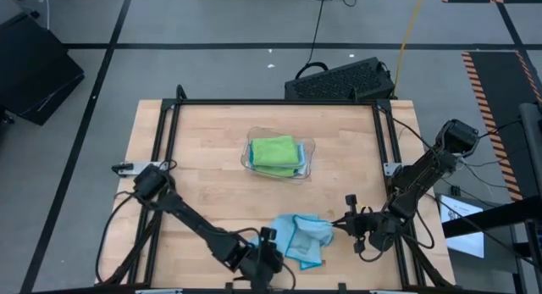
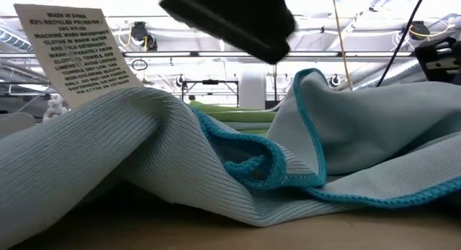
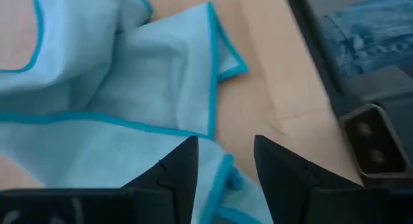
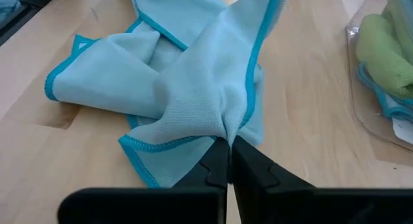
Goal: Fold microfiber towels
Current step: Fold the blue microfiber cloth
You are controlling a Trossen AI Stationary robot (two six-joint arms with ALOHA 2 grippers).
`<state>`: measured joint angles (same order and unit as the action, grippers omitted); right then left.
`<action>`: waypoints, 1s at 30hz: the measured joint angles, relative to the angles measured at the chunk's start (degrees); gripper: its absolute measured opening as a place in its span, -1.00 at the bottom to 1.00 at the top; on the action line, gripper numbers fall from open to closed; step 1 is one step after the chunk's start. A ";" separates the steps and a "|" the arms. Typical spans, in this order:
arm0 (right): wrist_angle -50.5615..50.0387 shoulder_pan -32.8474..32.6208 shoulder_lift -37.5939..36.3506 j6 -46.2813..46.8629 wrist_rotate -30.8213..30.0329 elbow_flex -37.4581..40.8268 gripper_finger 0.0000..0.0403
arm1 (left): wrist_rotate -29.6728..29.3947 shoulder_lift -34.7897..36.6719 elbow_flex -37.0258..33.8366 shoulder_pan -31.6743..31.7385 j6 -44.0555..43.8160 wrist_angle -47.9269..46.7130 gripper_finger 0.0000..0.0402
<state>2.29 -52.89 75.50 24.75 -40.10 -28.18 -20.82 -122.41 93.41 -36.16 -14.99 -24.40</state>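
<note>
The light blue microfiber towel (image 1: 303, 237) lies crumpled on the wooden table (image 1: 203, 167) near its front edge, between the two grippers. Its turquoise hem (image 4: 253, 56) runs in loops and folds across the cloth, and its white care tag (image 2: 75, 52) stands up close to the low camera. Farther back, at mid-table, a clear plastic tray (image 1: 309, 148) holds a stack with a lime green towel (image 1: 275, 151) on top.

Step in hand, as judged: spreading the crumpled towel flat before the first fold. No fold is yet formed.

The right gripper (image 4: 228, 161) is at the towel's right side. Its fingers are pressed together on a gathered pinch of the light blue cloth, which rises from the jaws in a ridge.

The left gripper (image 3: 224, 164) is at the towel's left side, low over the cloth. Its fingers (image 3: 177, 172) stand partly apart, straddling a hemmed edge of the towel. It is not clamped; whether the fingertips touch the cloth cannot be told.

The next move calls for the left gripper to close on that hemmed edge, then for both arms to draw apart and tension the cloth until it lies flat. Risk: a pinch that takes two layers will keep the towel bunched.
</note>
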 joint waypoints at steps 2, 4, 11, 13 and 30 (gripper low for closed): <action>0.07 -0.04 -0.02 0.01 1.00 0.00 -0.98 | 0.00 -0.11 0.04 0.47 -0.41 -1.98 -0.23; 0.04 -0.06 0.00 0.22 1.41 0.00 -0.98 | 0.02 -0.46 0.02 0.88 -1.97 -3.31 -0.21; 0.06 -0.06 0.00 0.23 1.40 0.00 -0.98 | 0.28 -2.17 0.04 0.61 -1.69 -2.97 0.10; 0.06 -0.06 -0.02 0.26 1.41 -0.02 -0.98 | -0.73 -2.82 0.04 0.59 -0.03 -3.54 0.18; 0.48 -0.06 -0.02 -0.37 1.27 -0.04 -0.97 | -3.50 -2.60 0.02 0.33 5.94 1.77 -0.93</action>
<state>2.78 -52.95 75.48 24.38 -38.83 -28.23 -24.32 -125.01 93.43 -35.83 -9.05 -22.62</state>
